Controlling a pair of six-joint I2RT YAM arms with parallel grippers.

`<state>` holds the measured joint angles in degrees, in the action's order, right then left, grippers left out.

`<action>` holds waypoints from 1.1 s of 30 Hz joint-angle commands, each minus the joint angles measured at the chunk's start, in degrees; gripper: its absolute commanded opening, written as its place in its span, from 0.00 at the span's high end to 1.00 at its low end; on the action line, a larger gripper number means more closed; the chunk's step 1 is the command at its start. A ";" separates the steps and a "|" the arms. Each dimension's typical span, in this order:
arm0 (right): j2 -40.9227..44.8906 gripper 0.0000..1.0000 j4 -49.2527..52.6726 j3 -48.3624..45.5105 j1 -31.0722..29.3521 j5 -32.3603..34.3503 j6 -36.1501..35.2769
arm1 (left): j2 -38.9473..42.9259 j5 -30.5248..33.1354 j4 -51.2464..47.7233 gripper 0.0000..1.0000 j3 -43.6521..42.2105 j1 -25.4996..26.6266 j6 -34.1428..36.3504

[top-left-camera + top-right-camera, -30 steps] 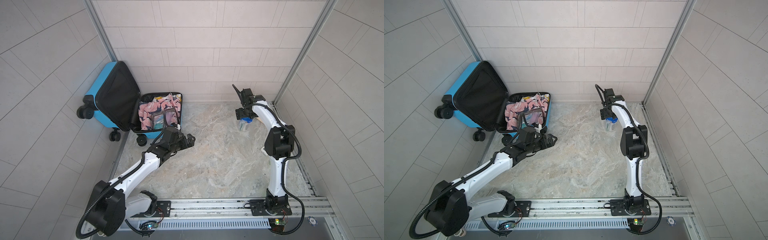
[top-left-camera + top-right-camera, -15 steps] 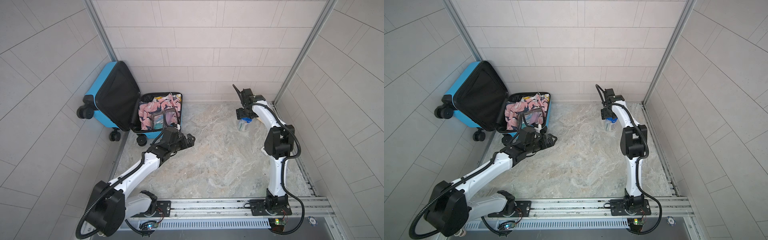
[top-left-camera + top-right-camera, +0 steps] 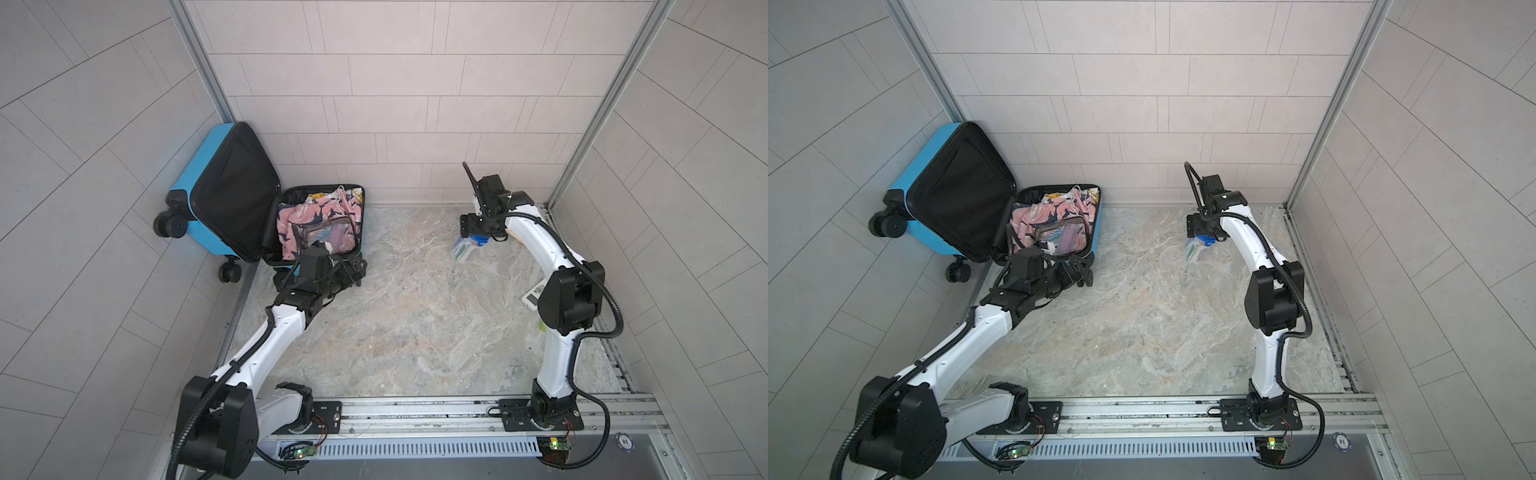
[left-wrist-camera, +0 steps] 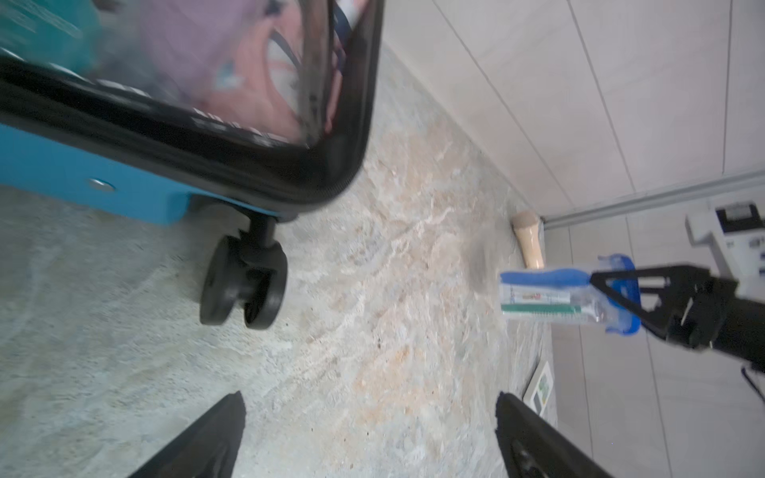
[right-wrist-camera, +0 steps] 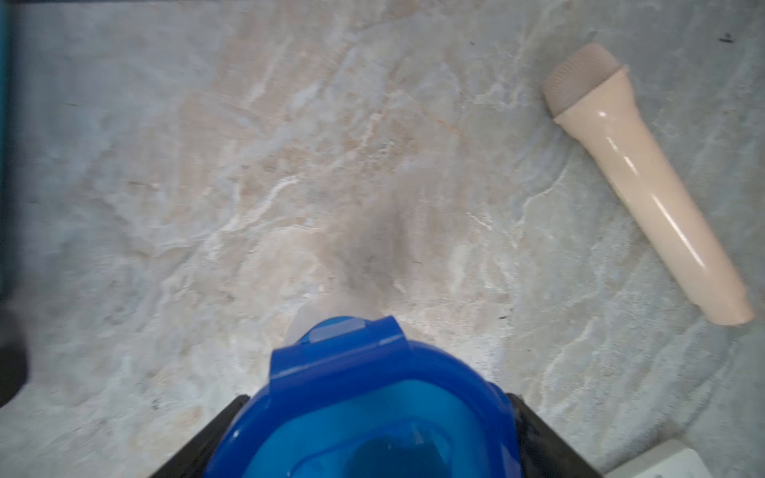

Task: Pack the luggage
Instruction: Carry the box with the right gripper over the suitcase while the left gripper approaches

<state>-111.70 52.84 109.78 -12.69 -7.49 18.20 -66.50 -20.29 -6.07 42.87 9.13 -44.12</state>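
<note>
The luggage (image 3: 195, 208) (image 3: 909, 195) is a bright-blue suitcase lying open at the back left, its black-lined lid leaning on the wall. Pink clothes (image 3: 307, 212) and a clear pouch (image 3: 328, 237) (image 3: 1061, 237) fill its lower half. My left gripper (image 3: 353, 270) (image 3: 1079, 272) (image 4: 370, 399) hovers open and empty at the suitcase's near corner (image 4: 82, 178). My right gripper (image 3: 473, 239) (image 3: 1202, 241) (image 5: 377, 399) is shut on the blue cap of a clear toothbrush case (image 3: 462, 250) (image 3: 1194, 251) (image 4: 546, 300) (image 5: 372, 414), held just above the floor at the back right.
A beige microphone-shaped tube (image 5: 645, 182) (image 4: 530, 244) lies by the back wall near the right arm. A small white device (image 3: 534, 295) rests on the floor beside the right arm. A suitcase wheel (image 4: 244, 285) stands close to the left gripper. Tiled walls enclose three sides.
My right gripper has closed a little onto the toothbrush case and shifted slightly left with it. The left arm has shifted slightly left, toward the suitcase.
</note>
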 commanded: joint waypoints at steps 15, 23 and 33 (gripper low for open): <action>-3.88 0.31 -32.80 6.71 -17.08 -16.16 30.33 | -4.07 -8.61 -1.58 0.03 12.67 -21.78 -2.07; -17.15 0.31 -41.42 19.85 -22.94 -15.13 39.56 | -5.76 -9.32 -2.33 0.04 13.59 -27.39 -1.37; -34.94 0.30 -49.13 40.60 -27.40 -11.98 45.18 | -9.13 -10.52 -2.73 0.05 14.71 -30.14 0.07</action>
<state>-145.62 12.69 145.01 -39.16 -20.97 59.99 -74.74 -29.74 -8.51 55.37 -20.18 -44.99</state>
